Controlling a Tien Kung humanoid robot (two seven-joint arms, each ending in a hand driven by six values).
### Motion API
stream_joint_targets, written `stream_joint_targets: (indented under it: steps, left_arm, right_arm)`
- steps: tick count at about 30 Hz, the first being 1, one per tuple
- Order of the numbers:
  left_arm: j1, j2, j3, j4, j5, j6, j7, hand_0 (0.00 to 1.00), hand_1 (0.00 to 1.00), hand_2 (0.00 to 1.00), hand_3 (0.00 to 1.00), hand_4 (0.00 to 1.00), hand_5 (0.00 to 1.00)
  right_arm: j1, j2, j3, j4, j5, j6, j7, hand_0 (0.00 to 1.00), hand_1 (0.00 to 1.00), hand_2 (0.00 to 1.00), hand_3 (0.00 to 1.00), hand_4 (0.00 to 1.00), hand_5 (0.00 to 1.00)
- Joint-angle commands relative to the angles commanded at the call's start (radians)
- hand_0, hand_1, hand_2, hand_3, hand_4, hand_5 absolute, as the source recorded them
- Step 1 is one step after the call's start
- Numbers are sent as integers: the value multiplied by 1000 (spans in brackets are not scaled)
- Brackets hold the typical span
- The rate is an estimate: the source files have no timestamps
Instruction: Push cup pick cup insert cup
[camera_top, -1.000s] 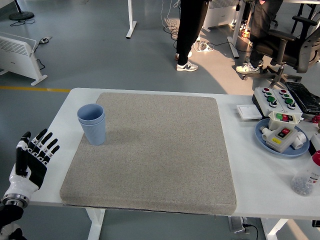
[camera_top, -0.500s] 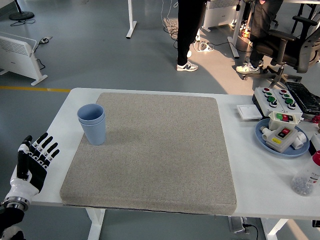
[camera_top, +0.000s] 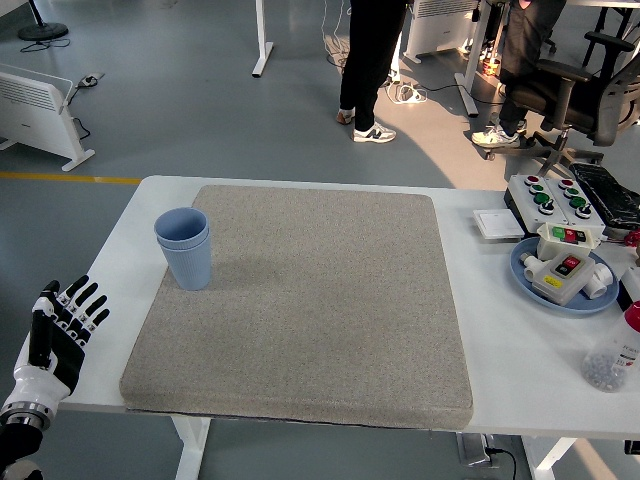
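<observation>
Head view is showing a white table (camera_top: 500, 360) with a big grey mat (camera_top: 310, 300) lying across most of it, and that mat is our landmark. Blue cups (camera_top: 184, 247), one nested inside the other, are standing upright on the mat's far left corner area, just inside its left edge. Left of the mat, off the table's near left corner, the left hand (camera_top: 55, 335) is hovering with its fingers spread and upright, holding nothing, well apart from the cups. Right of the mat, a blue plate (camera_top: 535, 288) is carrying a white and yellow switch box (camera_top: 562, 262) with red and green buttons. Beyond the plate, a white box (camera_top: 555, 197) with green and red push buttons is sitting beside a small white square plate (camera_top: 497, 223). Near the mat's right front corner, at the table's right edge, a clear bottle (camera_top: 612, 358) is standing. Past the mat's far edge, the grey floor (camera_top: 200, 110) is stretching away, a person's legs (camera_top: 368, 70) are standing there in dark trousers and sneakers, a black office chair (camera_top: 580, 90) is off to the right, and a white heater (camera_top: 40, 110) is sitting far left.
</observation>
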Motion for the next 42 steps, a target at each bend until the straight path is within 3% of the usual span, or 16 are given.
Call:
stream_joint_targets:
  steps: [42]
  left_arm:
    - [-40, 3, 1, -8, -18, 8, 6, 840, 857, 870, 818, 580, 998]
  right_arm:
    - [39, -12, -49, -1, 80, -15, 16, 523, 544, 618, 562, 112, 447]
